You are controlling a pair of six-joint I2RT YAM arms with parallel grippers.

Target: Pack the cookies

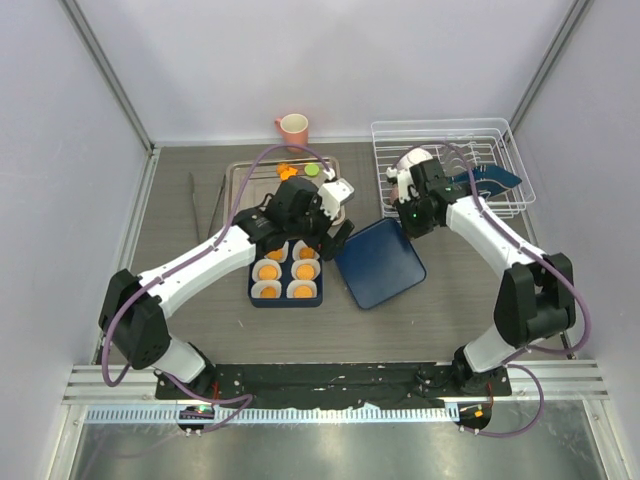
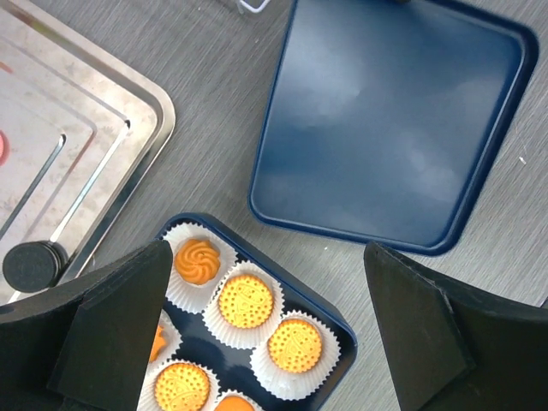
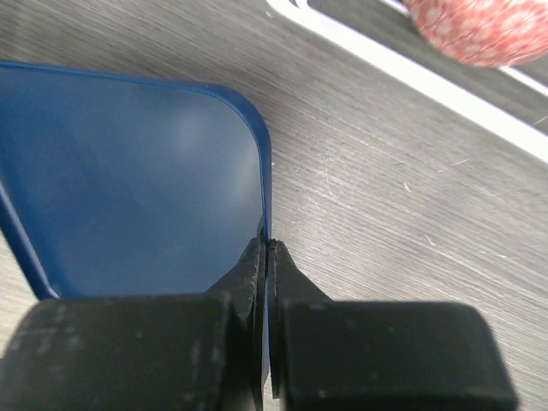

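Observation:
The dark blue box holds white paper cups with orange cookies; they also show in the left wrist view. More cookies lie on the metal tray: an orange one, a green one, and in the left wrist view a black one. My left gripper is open and empty, hovering above the box's far right corner. My right gripper is shut on the rim of the flat blue lid, which lies right of the box.
A pink mug stands at the back behind the tray. A white wire rack with a red patterned item and a blue item stands at the back right. Metal tongs lie left of the tray.

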